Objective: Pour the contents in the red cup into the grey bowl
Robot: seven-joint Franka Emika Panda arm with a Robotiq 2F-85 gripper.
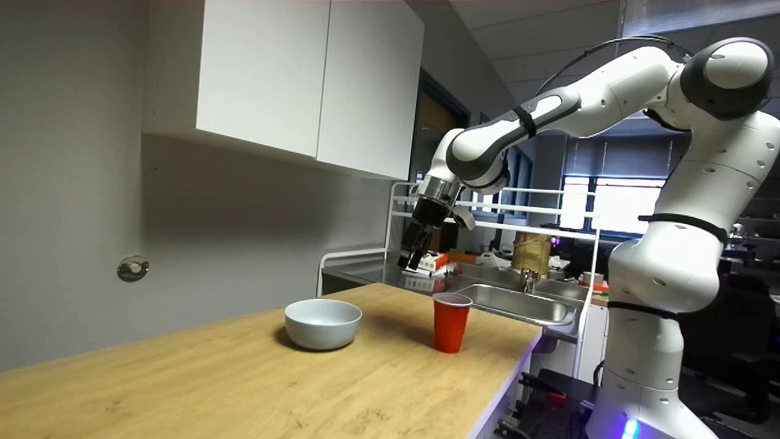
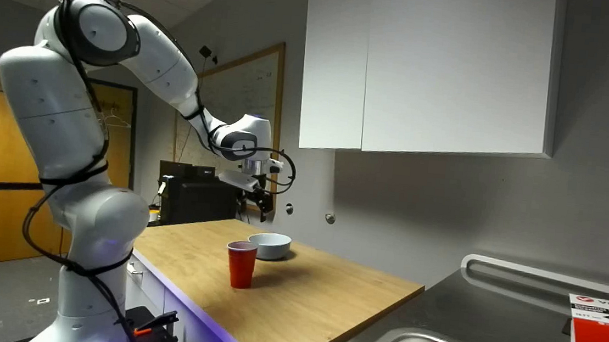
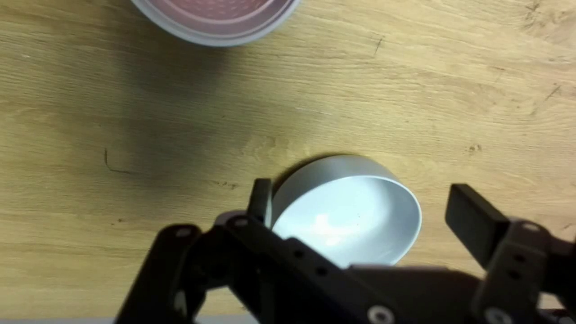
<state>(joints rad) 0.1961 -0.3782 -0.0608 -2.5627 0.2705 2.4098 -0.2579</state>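
The red cup [image 1: 451, 324] stands upright on the wooden counter; it also shows in an exterior view [image 2: 241, 267]. In the wrist view its pale rim and inside [image 3: 216, 27] are cut off by the top edge; its contents cannot be made out. The grey bowl [image 1: 323, 326] stands upright beside the cup, apart from it, and shows in an exterior view [image 2: 271, 247]. In the wrist view the bowl [image 3: 346, 216] appears between the fingers, partly hidden by them; no contents are visible in it. My gripper [image 3: 365, 204] is open and empty, raised above the counter [image 1: 409, 259], [image 2: 264, 211].
The wooden counter [image 1: 201, 378] runs along a wall under a white cabinet [image 1: 262, 73]. A metal sink [image 1: 518, 303] lies past the counter's end. A white rail frame [image 1: 393, 225] stands there. A red-and-white box [image 2: 607, 330] lies near the sink.
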